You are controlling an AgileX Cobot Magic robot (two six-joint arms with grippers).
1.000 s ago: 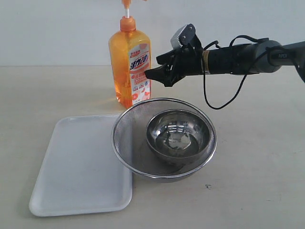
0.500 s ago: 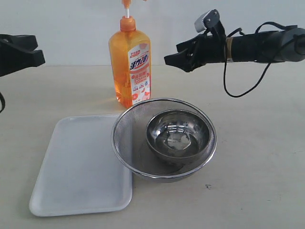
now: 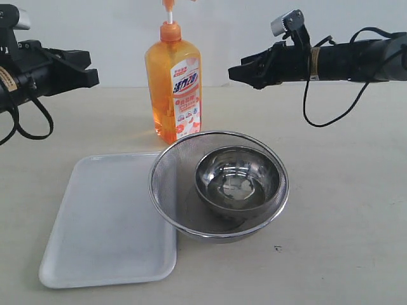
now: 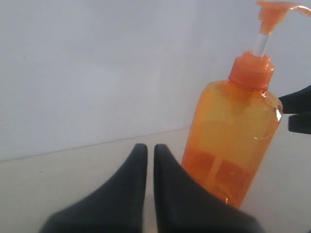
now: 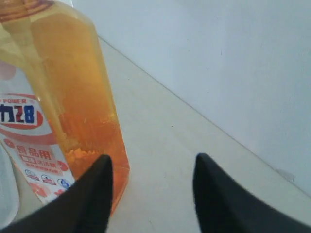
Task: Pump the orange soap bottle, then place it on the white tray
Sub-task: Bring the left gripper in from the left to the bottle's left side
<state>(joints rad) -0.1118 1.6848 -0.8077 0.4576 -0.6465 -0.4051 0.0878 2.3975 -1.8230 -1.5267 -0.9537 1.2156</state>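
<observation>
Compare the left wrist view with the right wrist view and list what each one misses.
Only the left wrist view: the pump head and white stem, and the left gripper, fingers nearly together. Only the right wrist view: the printed label. Both: the right gripper, fingers apart with nothing between, the orange soap bottle, the table and the white wall.

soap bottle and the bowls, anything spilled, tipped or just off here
Nothing stands out. The orange soap bottle stands upright on the table with no spill visible around it. The steel bowl sits level inside the mesh strainer, whose rim overlaps the white tray edge in the exterior view.
</observation>
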